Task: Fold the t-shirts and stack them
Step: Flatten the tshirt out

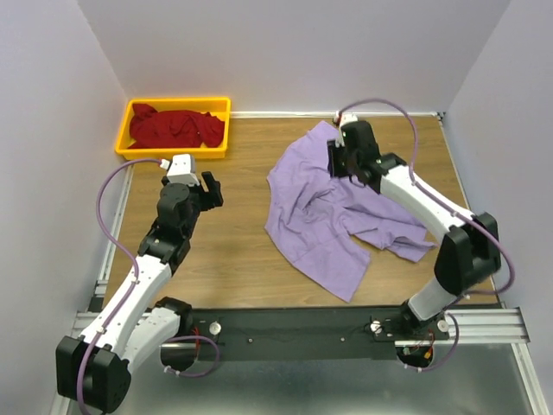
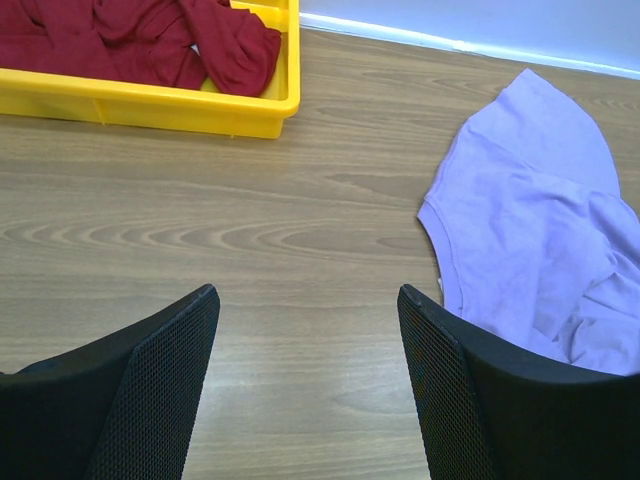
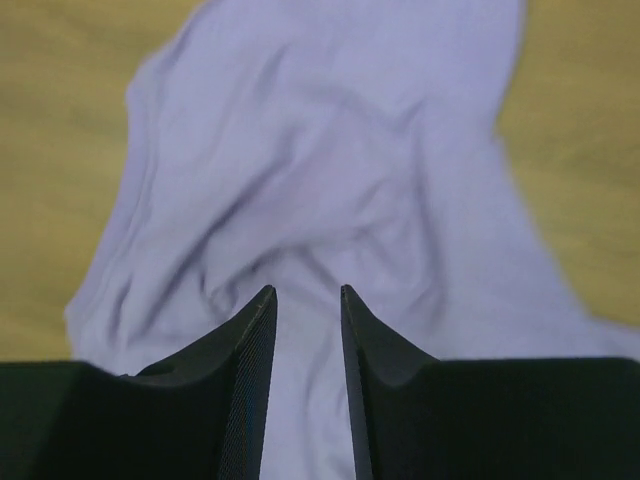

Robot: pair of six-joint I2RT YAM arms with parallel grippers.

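**A:** Top external view first. Where are the shirts?

**B:** The lavender t-shirt point(image 1: 333, 216) lies rumpled and spread out on the wooden table point(image 1: 225, 242), right of the middle. The dark red t-shirt point(image 1: 177, 127) is bunched inside the yellow bin point(image 1: 173, 105) in the far left corner.

**A:** And the arms?

**B:** The left gripper point(image 1: 210, 188) hangs over bare wood near the bin, apart from both shirts. The right gripper point(image 1: 335, 160) is held well above the far part of the lavender t-shirt.

**A:** Left wrist view?

**B:** The left gripper point(image 2: 305, 300) has its jaws wide apart, with only the table point(image 2: 250, 220) between them. The yellow bin point(image 2: 150, 105) sits at upper left, and the dark red t-shirt point(image 2: 130, 35) is heaped up to its rim. The lavender t-shirt point(image 2: 530, 230) lies to the right, its near edge hidden behind one finger.

**A:** Right wrist view?

**B:** It's blurry. The right gripper point(image 3: 307, 292) has its jaws parted by a narrow gap, pointing at the wrinkled lavender t-shirt point(image 3: 330, 150), which fills most of the view. Cloth shows through the gap, but none looks pinched. The tips don't touch it. The table point(image 3: 60, 120) shows on both sides.
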